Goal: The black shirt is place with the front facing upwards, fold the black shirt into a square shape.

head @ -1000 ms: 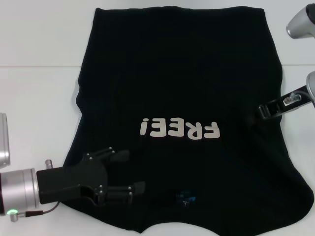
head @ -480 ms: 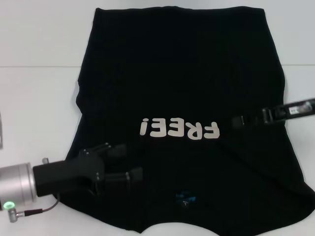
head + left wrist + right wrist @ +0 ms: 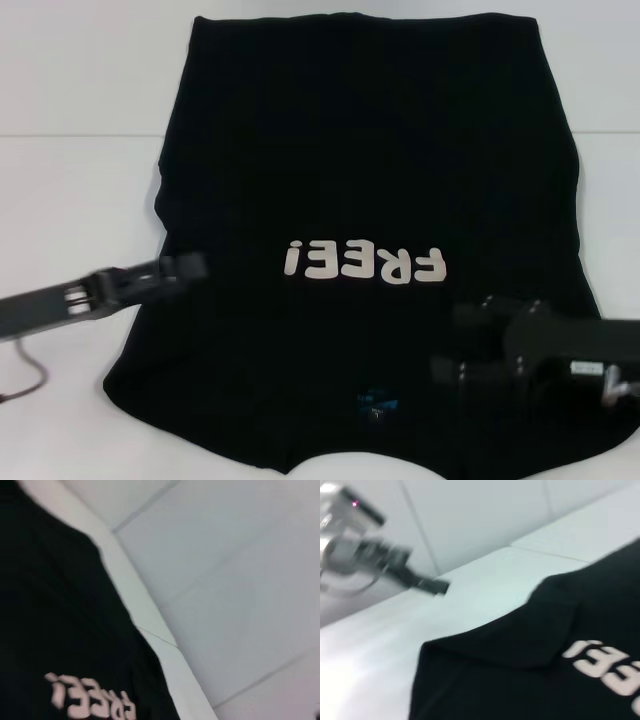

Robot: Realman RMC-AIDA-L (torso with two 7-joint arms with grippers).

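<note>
The black shirt (image 3: pixel 370 150) lies flat on the white table, front up. Its white "FREE!" lettering (image 3: pixel 365 263) reads upside down from my head, and the blue neck label (image 3: pixel 378 405) is near the front edge. My left gripper (image 3: pixel 188 266) reaches in edge-on from the left, its tip at the shirt's left edge beside the lettering. My right gripper (image 3: pixel 455 340) hovers over the shirt's near right part, blurred, open with nothing between its fingers. The left wrist view shows the shirt (image 3: pixel 60 630) and the right wrist view shows the shirt (image 3: pixel 545 655) with the left arm (image 3: pixel 375 555) beyond it.
The white table (image 3: pixel 70 190) shows bare to the left, and a strip of it lies beyond the shirt's far hem. A thin cable (image 3: pixel 25 375) trails from the left arm at the near left. A seam crosses the table in the upper third of the head view.
The left gripper has moved from the shirt's near left corner farther away to its left edge, turning edge-on. The right gripper has swept from the right edge down to the near right part.
</note>
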